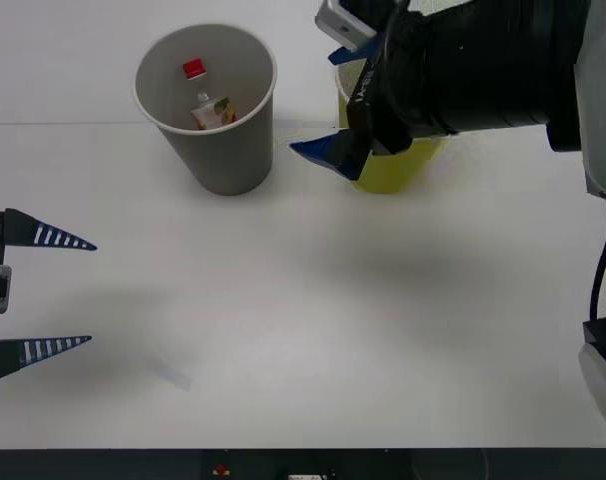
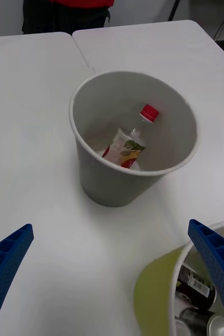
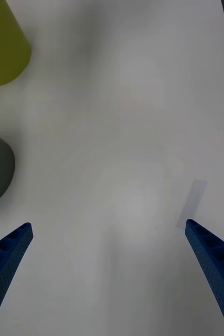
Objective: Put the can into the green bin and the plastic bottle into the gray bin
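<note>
Note your right gripper (image 2: 112, 273), fingers spread and empty, over the green bin (image 2: 153, 286), where the can (image 2: 195, 289) lies. Beside it, the gray bin (image 1: 228, 160) holds the plastic bottle (image 1: 208, 100). Your left gripper (image 1: 58, 290) waits spread at the table's (image 1: 333, 330) near left.

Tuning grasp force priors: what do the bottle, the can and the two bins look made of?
Plastic bottle: clear thin plastic, glossy, with a red cap and printed label.
Can: likely metal; dark printed side, shiny silvery surfaces beside it.
Gray bin: matte, smooth tapered wall with a rolled white rim; coated paper or plastic, can't tell.
Green bin: same build, yellow-green outside, pale inside.
</note>
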